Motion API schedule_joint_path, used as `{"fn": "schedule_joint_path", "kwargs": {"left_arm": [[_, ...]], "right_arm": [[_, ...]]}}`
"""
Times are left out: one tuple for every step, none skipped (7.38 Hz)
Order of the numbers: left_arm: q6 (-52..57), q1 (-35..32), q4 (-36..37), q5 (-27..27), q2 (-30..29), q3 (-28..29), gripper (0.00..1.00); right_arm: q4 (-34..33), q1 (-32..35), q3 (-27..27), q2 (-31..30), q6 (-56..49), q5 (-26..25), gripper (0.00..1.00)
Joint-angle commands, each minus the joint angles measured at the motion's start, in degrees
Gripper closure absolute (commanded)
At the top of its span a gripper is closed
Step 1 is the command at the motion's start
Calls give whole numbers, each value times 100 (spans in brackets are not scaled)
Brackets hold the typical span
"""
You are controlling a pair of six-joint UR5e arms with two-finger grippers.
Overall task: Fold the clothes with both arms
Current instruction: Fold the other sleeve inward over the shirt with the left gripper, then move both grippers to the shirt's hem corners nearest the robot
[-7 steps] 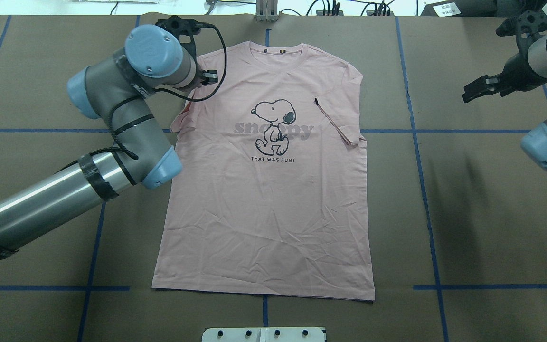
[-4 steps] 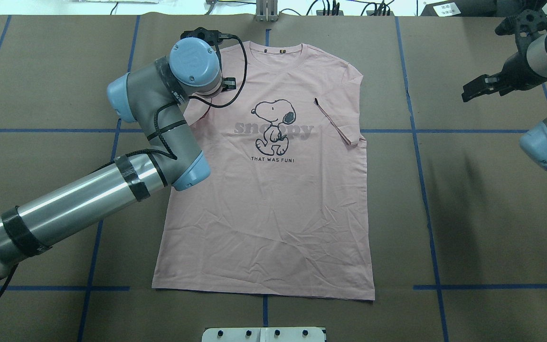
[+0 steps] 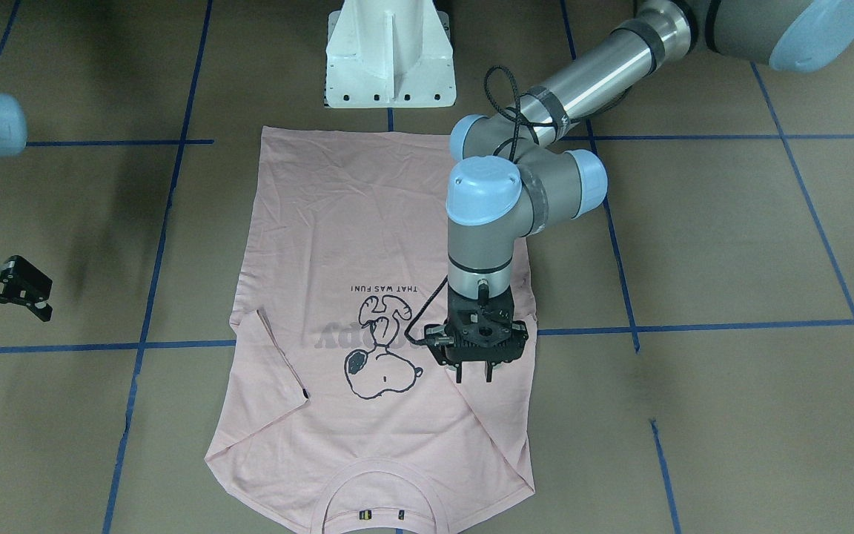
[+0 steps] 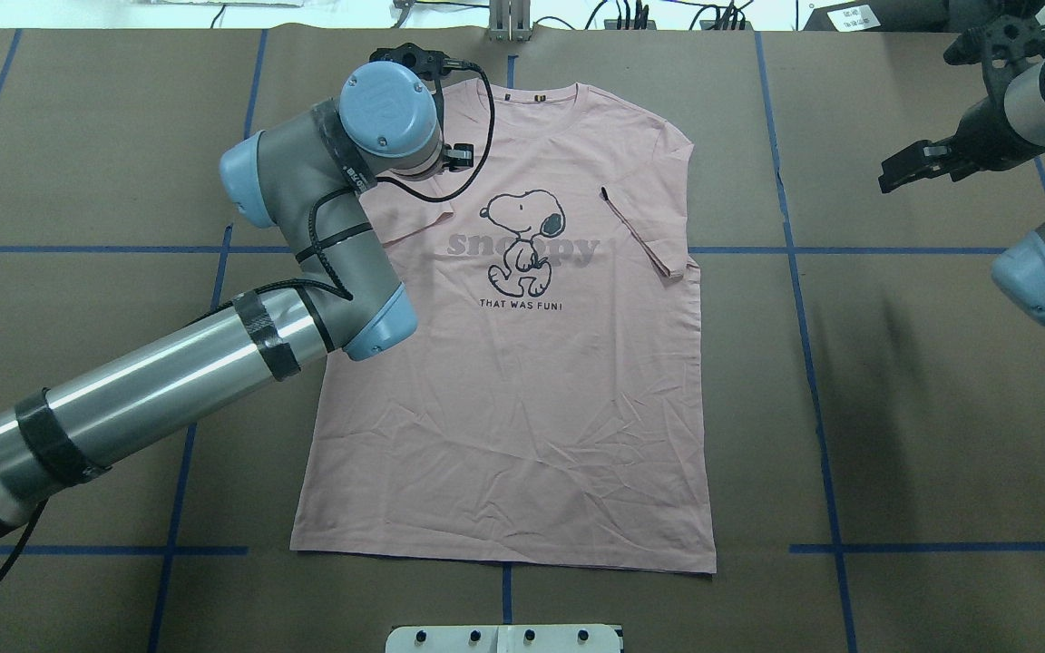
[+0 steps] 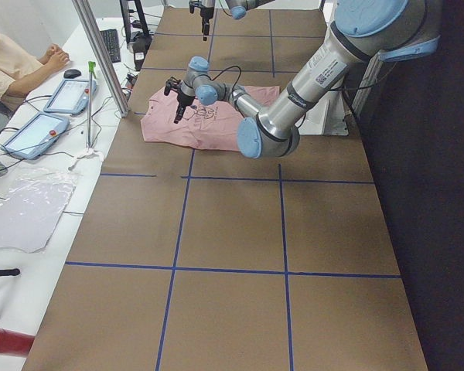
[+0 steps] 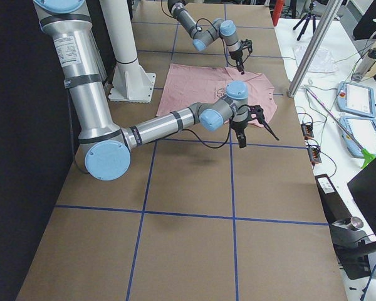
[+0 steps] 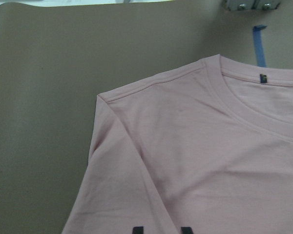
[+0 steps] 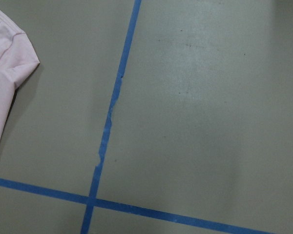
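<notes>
Now, left arm over the shirt, right arm parked off to the side.

Down on the brown table (image 4: 940,408) the pink T-shirt (image 4: 522,408) lies flat, print side up, dog print (image 4: 527,240) showing, both sleeves folded inward over the chest. The left gripper (image 3: 474,378) points down at a slant at the shoulder just beside the dog. Its fingertips (image 7: 137,229) stand a narrow way apart, with pink cloth showing between them and nothing visibly pinched. The right gripper (image 3: 35,293) hangs well apart from the shirt over bare table and blue tape (image 8: 107,131), its jaws spread and empty.
</notes>
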Motion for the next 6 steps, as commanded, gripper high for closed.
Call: {"fn": "schedule_joint_path", "kwargs": {"left_arm": [[82, 9, 40, -525, 949, -1657, 0], [82, 27, 49, -613, 1249, -2213, 0], [64, 140, 32, -745, 1539, -2680, 0], [21, 481, 31, -737, 2029, -3363, 0], [-6, 710, 23, -711, 2235, -3605, 0], [-145, 887, 14, -693, 2384, -3695, 0]], "right_arm": [[-49, -197, 579, -118, 920, 5, 0], [-58, -573, 904, -198, 1499, -117, 0], [-58, -1099, 1316, -364, 2132, -362, 0], [-58, -1731, 1929, -714, 2860, -800, 0], [-58, -2459, 2484, -1056, 3581, -1422, 0], [-67, -3337, 2985, -1373, 4493, -2133, 0]]}}
